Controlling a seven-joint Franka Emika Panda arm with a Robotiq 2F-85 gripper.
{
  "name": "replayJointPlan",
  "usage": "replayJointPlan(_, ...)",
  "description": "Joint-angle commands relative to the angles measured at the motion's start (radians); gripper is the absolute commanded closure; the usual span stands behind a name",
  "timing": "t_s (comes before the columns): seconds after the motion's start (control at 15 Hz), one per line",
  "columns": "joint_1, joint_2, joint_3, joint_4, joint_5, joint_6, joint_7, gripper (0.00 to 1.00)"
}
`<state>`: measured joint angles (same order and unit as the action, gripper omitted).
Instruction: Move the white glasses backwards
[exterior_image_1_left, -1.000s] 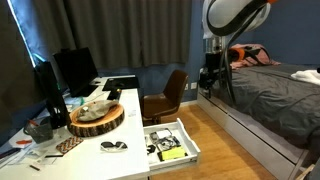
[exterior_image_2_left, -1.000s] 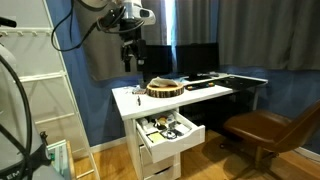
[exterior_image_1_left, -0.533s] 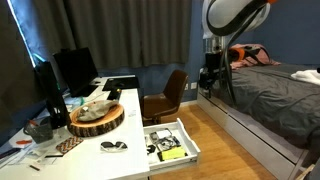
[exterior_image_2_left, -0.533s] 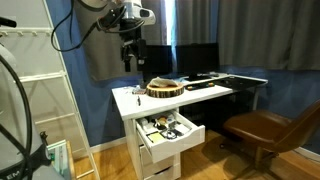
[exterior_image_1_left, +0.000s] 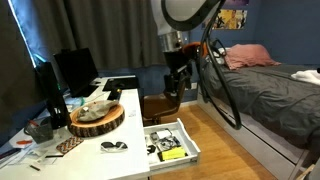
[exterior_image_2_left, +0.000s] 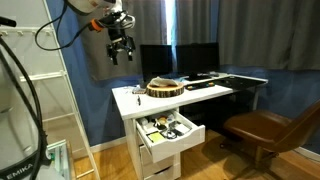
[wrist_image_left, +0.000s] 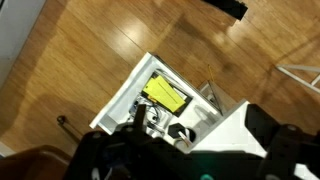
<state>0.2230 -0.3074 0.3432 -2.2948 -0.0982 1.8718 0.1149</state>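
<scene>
1. white glasses (exterior_image_1_left: 113, 146) lie flat on the white table (exterior_image_1_left: 133, 128), near its front edge and just beside the round wooden slab (exterior_image_1_left: 97, 118).
2. handling, as judged: light, with a thin, fragile frame; lenses likely slippery; apt to slide on the smooth top.
3. hold, as judged: a gentle pinch across the bridge between the lenses.
4. tool (exterior_image_2_left: 120, 57) hangs high, well apart from the white glasses, fingers spread and holding nothing.
5. writing: no brand or label is legible on the glasses in any view.

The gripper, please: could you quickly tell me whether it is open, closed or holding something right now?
Gripper: open, holding nothing, in the air in front of the desk.
</scene>
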Motion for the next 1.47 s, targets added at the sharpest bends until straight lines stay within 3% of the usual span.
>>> replayJointPlan(0.0,0.063,0.169,0.062,0.141,-0.086,0.018,-0.027,0.00)
replayJointPlan(0.13,0.095,0.220,0.073,0.171,-0.117,0.083,-0.073,0.00)
replayJointPlan(0.2,0.094,0.151,0.057,0.112,-0.078,0.054,-0.024,0.00)
replayJointPlan(0.73,0.110,0.236,0.061,0.170,-0.107,0.093,-0.077,0.00)
replayJointPlan(1.2,0.142,0.444,0.065,0.241,-0.114,0.388,-0.272,0.00)
replayJointPlan(1.4,0.152,0.545,0.060,0.287,-0.121,0.457,-0.311,0.00)
